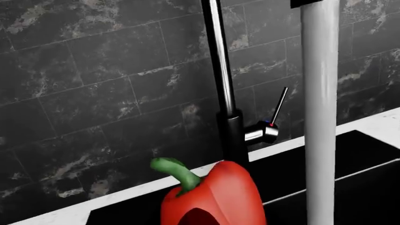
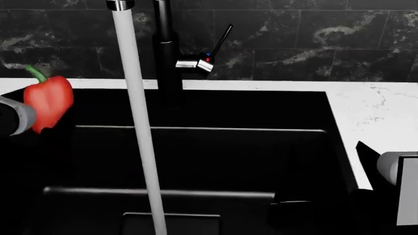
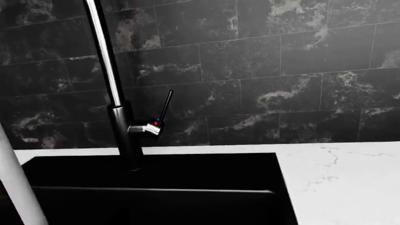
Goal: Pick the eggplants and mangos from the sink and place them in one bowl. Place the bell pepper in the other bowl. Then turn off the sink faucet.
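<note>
From my head camera, the large rectangular matte black sink fills the centre, its stepped ledge running across the basin and its square recessed drain plate at the lower edge. The tall black upright tube faucet stands at the back rim, its short side lever marked with red and blue dots pointing up and to the right; a pale, opaque stream of water falls from the spout to the drain plate. The small glossy bright red bell pepper with a curved green stem sits raised above the sink's left rim, against the end of my left arm; the left wrist camera shows it close below the lens, in front of the faucet. I cannot tell how the left fingers stand, since none show. My right arm rests at the sink's right edge beside the white marbled countertop; its jaw state cannot be told either.
</note>
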